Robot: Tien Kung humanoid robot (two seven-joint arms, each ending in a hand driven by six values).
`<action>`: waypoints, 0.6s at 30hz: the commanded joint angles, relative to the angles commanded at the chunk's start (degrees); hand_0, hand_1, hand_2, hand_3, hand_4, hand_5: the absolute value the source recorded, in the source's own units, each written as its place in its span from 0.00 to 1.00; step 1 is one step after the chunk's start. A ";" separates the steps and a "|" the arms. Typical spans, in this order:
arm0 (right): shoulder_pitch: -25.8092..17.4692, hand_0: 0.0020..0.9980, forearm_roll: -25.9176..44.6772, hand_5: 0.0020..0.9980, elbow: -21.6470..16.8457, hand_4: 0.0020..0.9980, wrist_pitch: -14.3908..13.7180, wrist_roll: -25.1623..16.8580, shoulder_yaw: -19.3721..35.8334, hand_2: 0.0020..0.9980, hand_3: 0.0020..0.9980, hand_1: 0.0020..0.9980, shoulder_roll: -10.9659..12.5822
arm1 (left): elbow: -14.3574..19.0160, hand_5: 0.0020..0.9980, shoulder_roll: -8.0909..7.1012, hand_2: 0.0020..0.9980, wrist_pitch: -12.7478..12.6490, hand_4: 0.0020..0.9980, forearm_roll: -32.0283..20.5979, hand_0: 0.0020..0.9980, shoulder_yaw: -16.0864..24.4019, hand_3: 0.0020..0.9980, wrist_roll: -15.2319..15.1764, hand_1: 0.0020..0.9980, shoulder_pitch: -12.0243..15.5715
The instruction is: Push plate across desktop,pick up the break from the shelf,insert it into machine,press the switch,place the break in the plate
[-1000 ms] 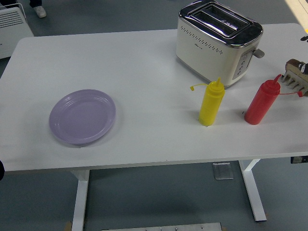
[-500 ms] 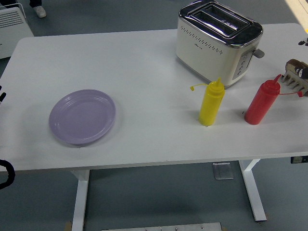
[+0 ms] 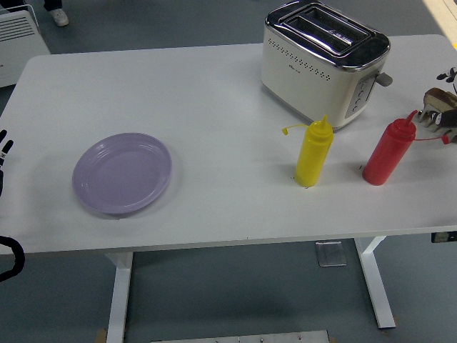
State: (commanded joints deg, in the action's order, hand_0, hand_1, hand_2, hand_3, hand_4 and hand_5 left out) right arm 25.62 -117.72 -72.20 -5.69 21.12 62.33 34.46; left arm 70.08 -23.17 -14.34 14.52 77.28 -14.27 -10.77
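— What is held by the containers on the tabletop [image 3: 214,93]?

— Nothing is seen on the purple plate [image 3: 122,173], which is set on the left half, near the front edge. The two slots of the cream and chrome toaster [image 3: 323,61], at the back edge, right of centre, are seen from above, and no bread can be made out in them. What is inside the two squeeze bottles cannot be told.

— How many of each thing are counted?

— One plate, one toaster and two bottles: a yellow bottle [image 3: 313,152] just in front of the toaster, and a red bottle [image 3: 388,152] to its right, the two kept apart and both upright. One wooden rack [image 3: 439,108] is found at the right edge, beside the red bottle.

— What is cut off or hard to read?

— The rack is cut by the frame, but what looks like a slice of bread is held in it. Of the left hand [image 3: 3,153] only a black sliver is shown at the left edge, well apart from the plate; how far its fingers are spread cannot be told. A small dark shape is seen at the right edge above the rack, too little to be named. A white appliance [image 3: 20,32] and a shoe [image 3: 57,14] on the floor beyond the far left corner are partly cropped.
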 joint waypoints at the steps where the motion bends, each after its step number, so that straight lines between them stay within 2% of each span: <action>1: 0.12 0.56 0.17 0.17 0.60 0.79 -0.50 -0.07 -0.35 0.73 0.76 0.67 -0.08 | -0.11 1.00 0.06 0.76 0.05 0.72 -0.04 0.86 -0.20 0.73 0.01 0.78 -0.11; 2: 0.24 0.56 0.34 0.17 1.35 0.79 -1.21 -0.18 -0.73 0.73 0.76 0.67 -0.20 | -0.25 1.00 0.15 0.76 0.10 0.72 -0.10 0.86 -0.52 0.73 0.02 0.78 -0.27; 3: 0.33 0.52 0.46 0.17 1.91 0.76 -1.73 -0.27 -1.01 0.65 0.70 0.62 -0.28 | -0.35 1.00 0.23 0.76 0.14 0.71 -0.15 0.85 -0.77 0.72 0.03 0.78 -0.38; 8: 0.72 0.52 1.06 0.17 4.21 0.76 -4.03 -0.55 -2.02 0.65 0.70 0.62 -0.64 | -0.90 1.00 0.78 0.76 0.44 0.71 -0.48 0.85 -2.56 0.72 0.24 0.78 -0.85; 9: 0.75 0.48 1.17 0.16 4.46 0.71 -4.39 -0.59 -2.12 0.61 0.67 0.59 -0.68 | -0.97 1.00 0.87 0.75 0.48 0.70 -0.51 0.85 -2.87 0.71 0.28 0.78 -0.91; 14: 0.94 0.48 1.95 0.16 5.44 0.71 -6.24 -0.75 -2.55 0.61 0.67 0.59 -0.84 | -1.30 1.00 1.37 0.75 0.63 0.70 -0.77 0.85 -4.91 0.71 0.42 0.78 -1.32; 15: 0.99 0.46 2.08 0.12 5.56 0.61 -6.58 -0.78 -2.64 0.57 0.62 0.57 -0.86 | -1.36 1.00 1.45 0.75 0.64 0.70 -0.85 0.85 -5.35 0.71 0.42 0.78 -1.42; 18: 1.14 0.46 2.40 0.12 5.81 0.61 -7.66 -0.91 -2.84 0.57 0.62 0.57 -0.94 | -1.55 1.00 1.72 0.75 0.67 0.70 -1.08 0.85 -6.69 0.71 0.42 0.78 -1.70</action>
State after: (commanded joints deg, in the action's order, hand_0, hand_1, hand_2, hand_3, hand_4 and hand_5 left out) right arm 26.76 -115.32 -66.39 -13.35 20.21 59.49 33.53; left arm 68.53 -21.45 -13.67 13.45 70.59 -13.86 -12.46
